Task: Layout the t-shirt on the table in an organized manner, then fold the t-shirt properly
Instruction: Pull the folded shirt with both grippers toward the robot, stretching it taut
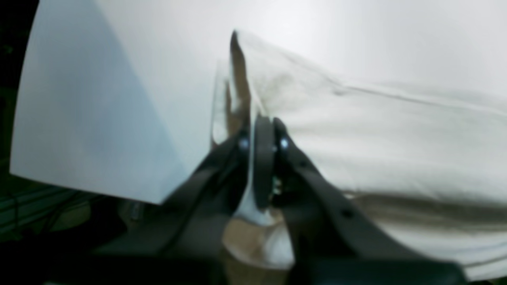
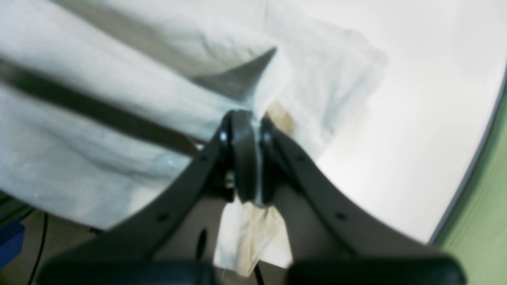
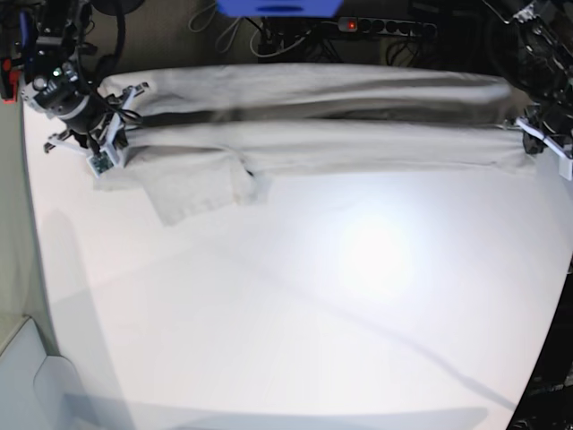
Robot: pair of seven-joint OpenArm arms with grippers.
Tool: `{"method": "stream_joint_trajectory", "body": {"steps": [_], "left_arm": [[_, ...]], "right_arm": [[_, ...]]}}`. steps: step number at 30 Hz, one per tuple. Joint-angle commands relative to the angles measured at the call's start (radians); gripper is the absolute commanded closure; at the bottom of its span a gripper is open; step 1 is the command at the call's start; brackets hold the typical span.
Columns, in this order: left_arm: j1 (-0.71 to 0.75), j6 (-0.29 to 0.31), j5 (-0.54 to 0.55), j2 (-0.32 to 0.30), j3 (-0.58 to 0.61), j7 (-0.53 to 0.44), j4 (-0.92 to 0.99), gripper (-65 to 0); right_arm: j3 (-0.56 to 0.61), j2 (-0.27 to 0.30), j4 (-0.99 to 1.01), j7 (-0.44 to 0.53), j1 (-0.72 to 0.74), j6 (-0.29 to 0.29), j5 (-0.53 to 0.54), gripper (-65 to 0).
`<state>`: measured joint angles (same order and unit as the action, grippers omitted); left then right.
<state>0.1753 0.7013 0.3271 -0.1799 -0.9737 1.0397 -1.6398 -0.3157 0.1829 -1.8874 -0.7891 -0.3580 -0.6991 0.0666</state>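
Note:
The t-shirt [image 3: 340,134] is pulled into a long, creased band along the far edge of the table [image 3: 313,313]. One sleeve [image 3: 201,188] lies flat on the tabletop toward the left. My right gripper [image 3: 103,148] is shut on the t-shirt's left end, its closed tips [image 2: 246,118] pinching bunched cloth [image 2: 99,79] above the table [image 2: 416,138]. At the far right edge, my left gripper [image 3: 537,134] holds the other end. In its wrist view the tips [image 1: 262,126] are shut on the t-shirt [image 1: 376,150], near a corner of the table [image 1: 119,99].
A power strip [image 3: 385,27], cables and a blue object [image 3: 277,7] lie behind the table's far edge. A pale block [image 3: 31,376] sits at the lower left corner. The table's curved rim borders green floor [image 2: 487,206] on the right gripper's side.

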Motion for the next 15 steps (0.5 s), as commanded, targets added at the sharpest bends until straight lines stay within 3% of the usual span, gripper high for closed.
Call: {"method": "stream_joint_trajectory", "body": {"steps": [1,15], "left_arm": [[0.002,-0.003,0.011,-0.017,-0.004,-0.011,-0.015,-0.1],[0.033,-0.003,0.011,-0.017,-0.004,-0.019,0.085,-0.1]], "right_arm": [[-0.009,0.014,-0.016,0.015,0.004,0.001,0.005,0.0],[0.011,0.016,-0.014,0.015,-0.039,0.001,0.005,0.0]]}}
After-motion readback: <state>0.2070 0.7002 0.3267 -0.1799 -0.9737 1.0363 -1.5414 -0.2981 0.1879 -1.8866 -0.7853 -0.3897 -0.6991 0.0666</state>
